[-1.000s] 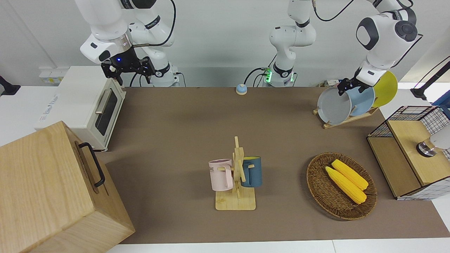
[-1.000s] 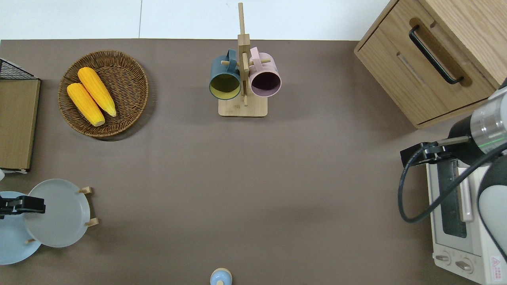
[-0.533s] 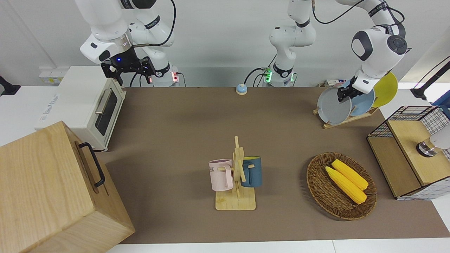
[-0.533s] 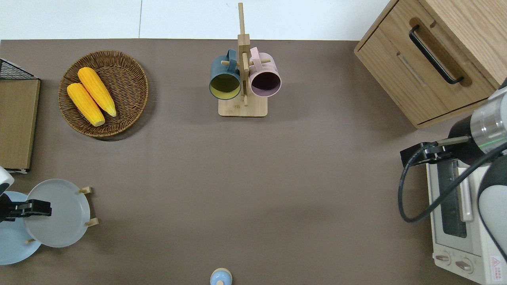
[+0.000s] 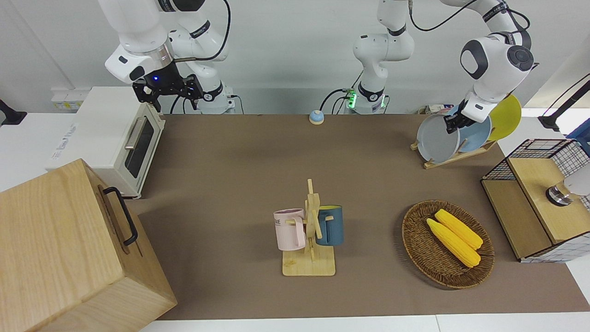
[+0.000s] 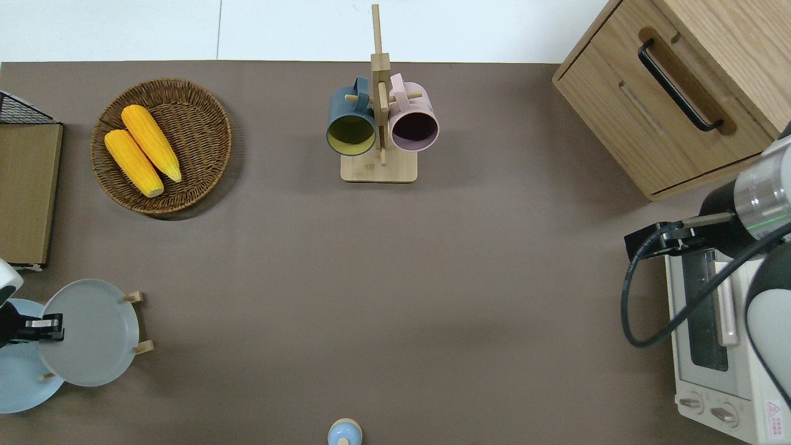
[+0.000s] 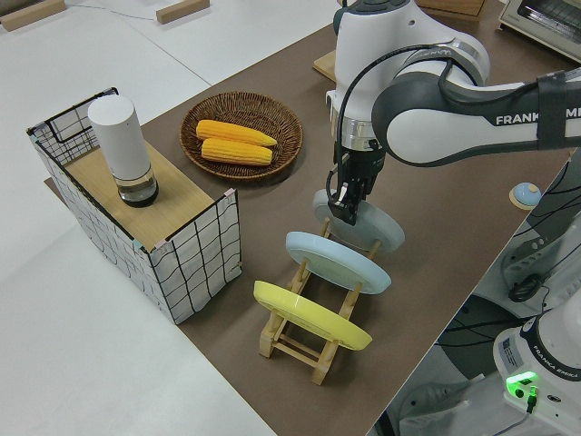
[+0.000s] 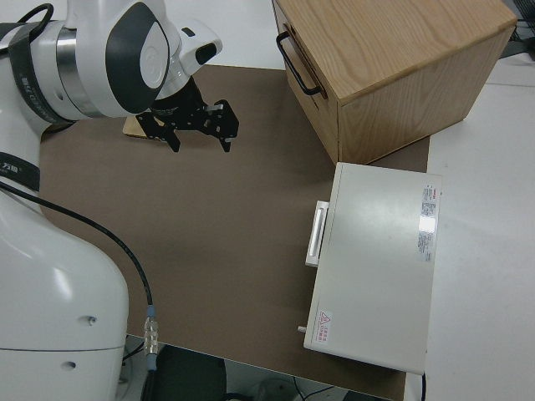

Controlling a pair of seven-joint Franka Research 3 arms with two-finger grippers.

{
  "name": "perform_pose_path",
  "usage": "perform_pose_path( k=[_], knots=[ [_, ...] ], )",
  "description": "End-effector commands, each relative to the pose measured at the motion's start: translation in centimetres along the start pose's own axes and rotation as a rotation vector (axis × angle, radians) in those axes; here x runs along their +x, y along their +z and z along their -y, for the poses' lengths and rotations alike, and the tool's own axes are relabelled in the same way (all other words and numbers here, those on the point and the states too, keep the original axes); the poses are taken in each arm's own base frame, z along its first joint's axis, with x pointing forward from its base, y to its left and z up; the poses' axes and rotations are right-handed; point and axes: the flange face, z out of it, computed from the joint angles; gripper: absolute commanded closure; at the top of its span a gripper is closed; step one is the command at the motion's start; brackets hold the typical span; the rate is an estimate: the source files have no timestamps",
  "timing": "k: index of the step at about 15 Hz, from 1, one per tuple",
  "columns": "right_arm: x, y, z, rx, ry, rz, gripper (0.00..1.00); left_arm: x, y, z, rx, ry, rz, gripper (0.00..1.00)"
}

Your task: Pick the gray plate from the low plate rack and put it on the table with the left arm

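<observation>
The gray plate (image 5: 435, 140) leans in the end slot of the low plate rack (image 5: 461, 156) on the brown table (image 5: 230, 161), at the left arm's end. It also shows in the overhead view (image 6: 93, 337) and the left side view (image 7: 377, 232). My left gripper (image 5: 451, 125) sits on the plate's top rim, one finger on each face, shut on it (image 6: 46, 327) (image 7: 341, 213). The plate still rests in the rack (image 7: 313, 350). My right gripper (image 8: 199, 138) is open and parked.
A light-blue plate (image 5: 477, 131) and a yellow plate (image 5: 507, 115) stand in the same rack. A wire crate (image 5: 539, 198), corn basket (image 5: 447, 244), mug stand (image 5: 309, 230), small bell (image 5: 316, 117), toaster oven (image 5: 115, 138) and wooden cabinet (image 5: 69, 249) share the table.
My left gripper came down onto the gray plate's top rim, and its fingers drew together on it. The plate has hardly moved. The right arm has not moved.
</observation>
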Motion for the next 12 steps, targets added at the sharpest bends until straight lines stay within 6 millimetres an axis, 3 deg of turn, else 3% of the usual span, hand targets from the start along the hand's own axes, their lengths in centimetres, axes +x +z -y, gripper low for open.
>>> perform_pose_path(
  k=[1,4,12],
  knots=[
    [-0.2,-0.2,-0.2,-0.005,0.015,0.004,0.017,-0.5,0.3,0.1,0.003,0.002,-0.018,0.86],
    [-0.2,-0.3,-0.2,-0.007,0.015,0.003,0.017,-0.5,-0.4,0.2,0.004,-0.002,-0.017,0.86],
    [-0.2,-0.3,-0.2,-0.005,0.015,0.001,0.017,-0.7,-7.1,0.5,0.014,-0.006,-0.01,0.86]
  ],
)
